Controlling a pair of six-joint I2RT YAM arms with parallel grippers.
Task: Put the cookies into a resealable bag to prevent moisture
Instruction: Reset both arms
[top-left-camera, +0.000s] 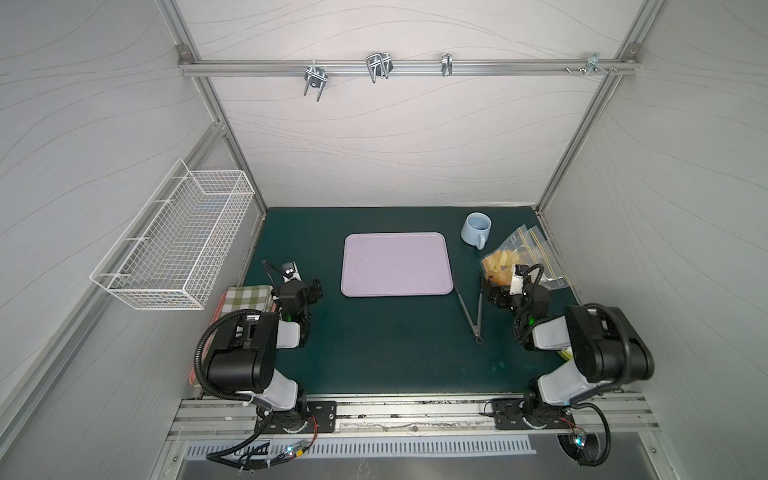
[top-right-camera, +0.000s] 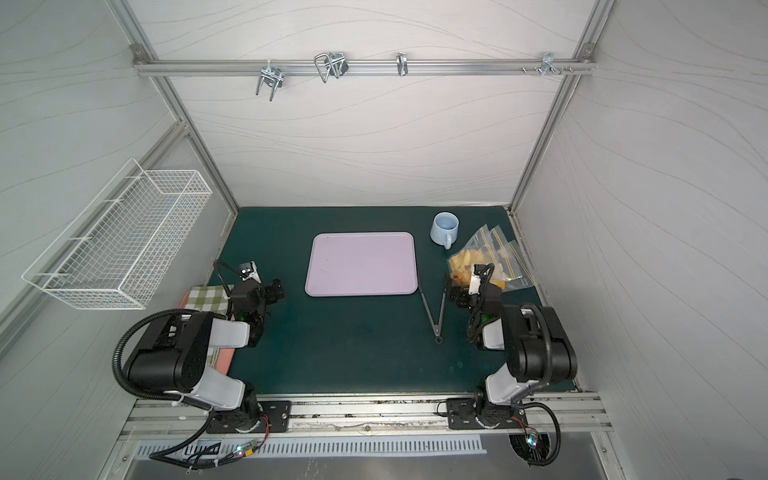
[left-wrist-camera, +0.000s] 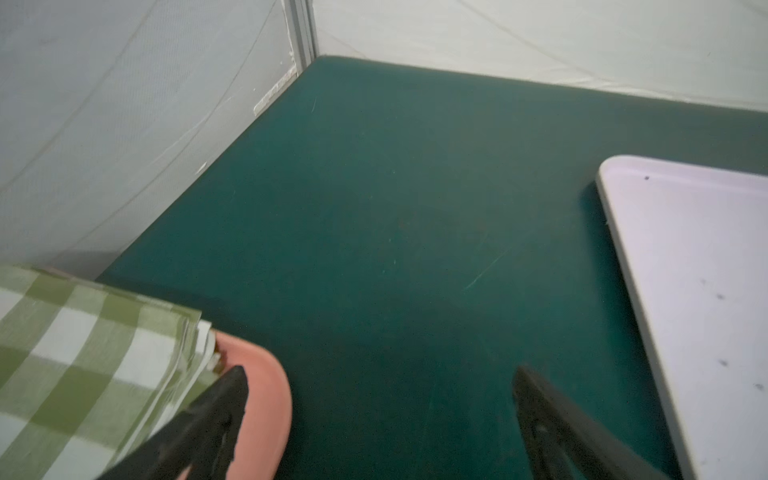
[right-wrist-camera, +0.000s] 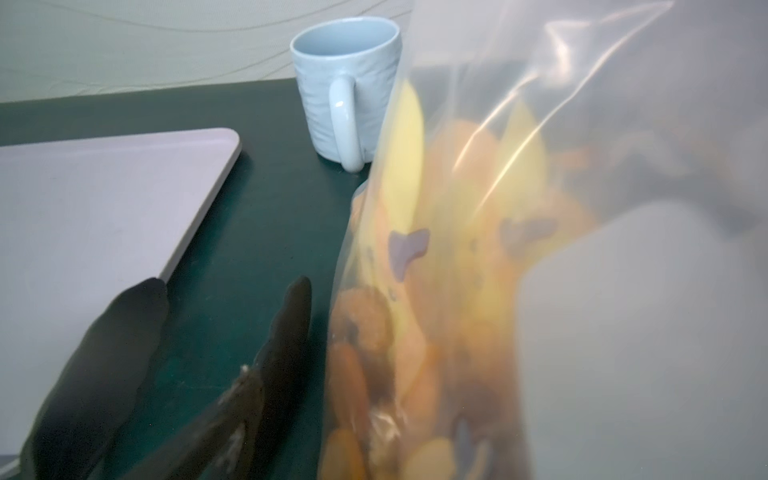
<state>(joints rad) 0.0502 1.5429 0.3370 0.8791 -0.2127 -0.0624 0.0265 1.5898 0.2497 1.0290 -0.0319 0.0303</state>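
Lettering on the resealable bag (top-left-camera: 536, 249) is illegible; its printed pattern blurs; left hand (left-wrist-camera: 378, 374) and right hand (right-wrist-camera: 230, 284) gape empty.

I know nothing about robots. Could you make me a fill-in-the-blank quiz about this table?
1. The cookies are to go inside a clear ____.
2. The mug is pale ____.
3. The tongs lie ____ the tray and the right end effector.
4. The left end effector has its jaws wide ____.
Missing words: bag, blue, between, open.
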